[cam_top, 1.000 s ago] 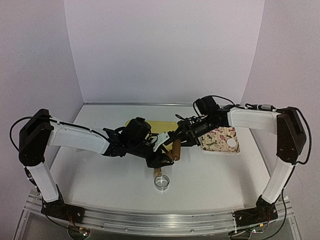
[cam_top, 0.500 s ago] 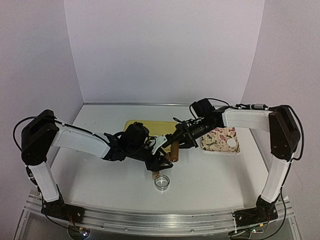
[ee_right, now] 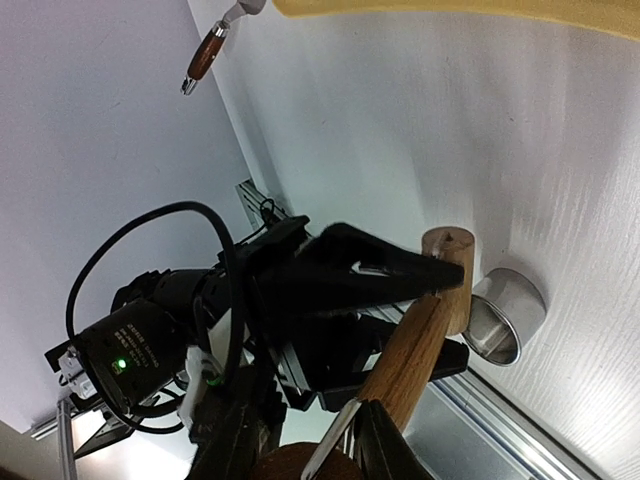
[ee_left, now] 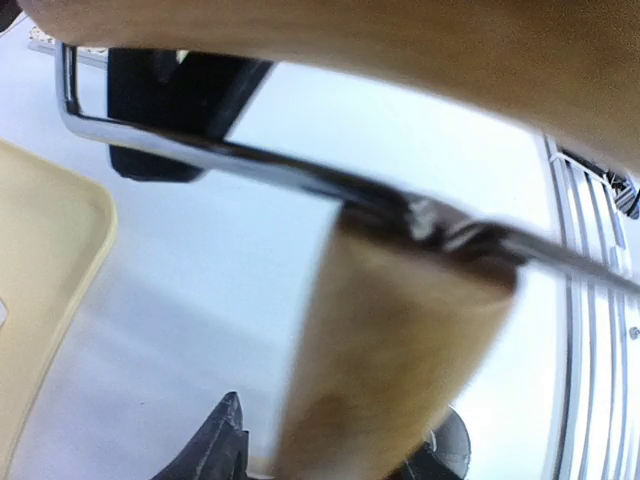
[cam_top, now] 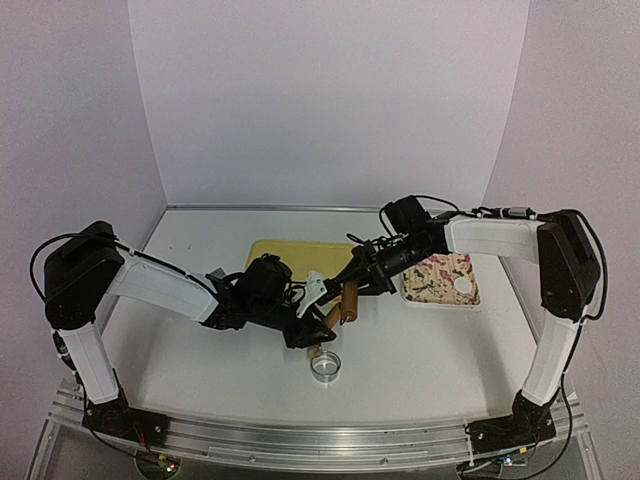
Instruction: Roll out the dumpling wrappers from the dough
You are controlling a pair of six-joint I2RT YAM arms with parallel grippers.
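A wooden rolling pin (cam_top: 350, 298) with a metal frame hangs tilted over the table's middle, held between both arms. My left gripper (cam_top: 318, 335) straddles its handle (ee_left: 400, 330), fingers (ee_left: 222, 450) on either side and closed on the wood. My right gripper (cam_top: 350, 275) is shut near the upper, thicker end (ee_right: 415, 350), where its fingers (ee_right: 392, 452) show beside the frame. The pin's small lower end (ee_right: 447, 268) stands just beside the shiny ring cutter (cam_top: 325, 366). One white round dumpling wrapper (cam_top: 463, 287) lies on the flowered tray (cam_top: 435, 275). The dough is barely in view.
A yellow board (cam_top: 290, 252) lies behind the grippers, its corner showing in the left wrist view (ee_left: 40, 260). The ring cutter (ee_right: 505, 318) sits close to the near metal rail. A small wooden-handled tool (ee_right: 205, 55) shows far off in the right wrist view.
My left wrist has dropped lower and nearer, and the right arm has reached slightly further left. The rolling pin has stayed in about the same place between them.
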